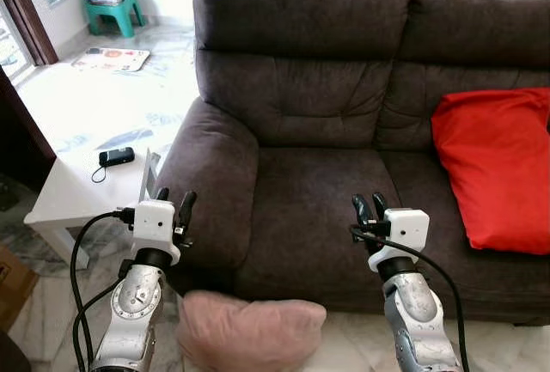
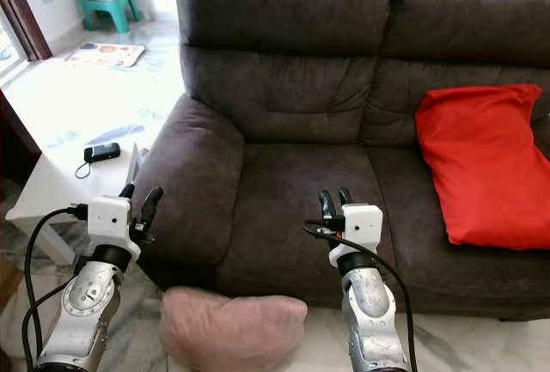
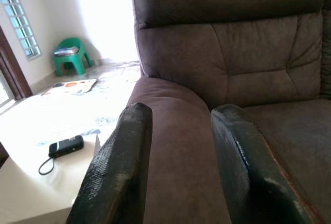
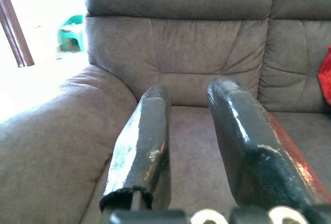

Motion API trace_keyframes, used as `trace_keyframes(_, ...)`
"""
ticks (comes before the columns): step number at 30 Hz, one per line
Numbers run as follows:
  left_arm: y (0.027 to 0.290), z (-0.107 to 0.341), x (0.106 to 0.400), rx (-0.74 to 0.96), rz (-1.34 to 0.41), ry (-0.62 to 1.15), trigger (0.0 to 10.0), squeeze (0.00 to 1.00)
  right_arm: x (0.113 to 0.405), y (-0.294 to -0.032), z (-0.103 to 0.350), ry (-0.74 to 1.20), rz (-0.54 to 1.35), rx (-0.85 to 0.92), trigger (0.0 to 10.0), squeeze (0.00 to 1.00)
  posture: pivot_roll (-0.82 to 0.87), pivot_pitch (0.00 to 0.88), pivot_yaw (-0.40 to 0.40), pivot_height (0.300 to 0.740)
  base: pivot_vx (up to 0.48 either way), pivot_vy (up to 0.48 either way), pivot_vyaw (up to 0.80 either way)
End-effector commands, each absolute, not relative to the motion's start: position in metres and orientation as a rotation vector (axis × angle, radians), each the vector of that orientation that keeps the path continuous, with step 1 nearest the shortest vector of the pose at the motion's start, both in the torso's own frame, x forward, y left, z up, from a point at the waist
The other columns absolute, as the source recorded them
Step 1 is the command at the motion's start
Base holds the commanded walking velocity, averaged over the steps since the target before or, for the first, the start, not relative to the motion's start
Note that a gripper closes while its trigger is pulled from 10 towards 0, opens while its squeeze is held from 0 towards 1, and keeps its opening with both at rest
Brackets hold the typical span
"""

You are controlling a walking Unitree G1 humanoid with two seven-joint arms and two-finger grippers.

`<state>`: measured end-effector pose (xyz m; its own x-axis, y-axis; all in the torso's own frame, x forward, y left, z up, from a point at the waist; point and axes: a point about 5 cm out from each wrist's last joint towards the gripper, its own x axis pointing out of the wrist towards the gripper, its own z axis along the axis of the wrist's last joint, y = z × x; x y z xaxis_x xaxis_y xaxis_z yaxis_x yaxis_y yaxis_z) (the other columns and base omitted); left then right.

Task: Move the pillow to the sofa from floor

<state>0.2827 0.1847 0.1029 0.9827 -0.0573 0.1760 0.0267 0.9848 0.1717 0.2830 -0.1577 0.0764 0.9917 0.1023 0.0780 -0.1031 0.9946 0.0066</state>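
Pink pillow (image 1: 249, 329) on floor against dark sofa (image 1: 344, 114), red cushion (image 1: 498, 166) on seat, left gripper (image 1: 172, 204) and right gripper (image 1: 370, 209) jaws spread

Pale pink pillow (image 1: 249, 329), dark grey-brown sofa (image 1: 326, 71), red cushion (image 1: 498, 166), green stool (image 1: 113, 4), white table (image 1: 77, 131)

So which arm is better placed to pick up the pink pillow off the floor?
Probably the left. The pink pillow lies on the floor against the sofa, and the left gripper hovers open nearly above its near end; the right gripper is further off to the side.
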Motion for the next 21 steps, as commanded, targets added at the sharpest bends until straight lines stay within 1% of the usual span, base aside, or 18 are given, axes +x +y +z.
trace_keyframes(1, 0.1851, 0.1072, 0.2826, 0.167, -0.033, -0.199, 10.0, 0.00, 0.2832, -0.1578, 0.0815, -0.098, 0.109, 0.005, 10.0, 0.00, 0.11, 0.036, -0.056, 0.670, 0.000, 0.000, 0.00)
trace_keyframes(12, 0.1880, 0.1052, 0.2810, 0.168, -0.023, -0.189, 10.0, 0.00, 0.2828, -0.1559, 0.0804, -0.077, 0.121, 0.007, 10.0, 0.00, 0.11, 0.047, -0.060, 0.670, 0.000, 0.000, 0.00)
trace_keyframes(16, 0.1876, 0.1046, 0.2808, 0.166, -0.027, -0.186, 10.0, 0.00, 0.2827, -0.1545, 0.0802, -0.075, 0.129, 0.007, 10.0, 0.00, 0.11, 0.048, -0.061, 0.647, 0.000, 0.000, 0.00)
trace_keyframes(21, 0.1865, 0.1039, 0.2806, 0.164, -0.031, -0.183, 10.0, 0.00, 0.2820, -0.1542, 0.0809, -0.079, 0.134, 0.006, 10.0, 0.00, 0.11, 0.051, -0.062, 0.633, 0.000, 0.000, 0.00)
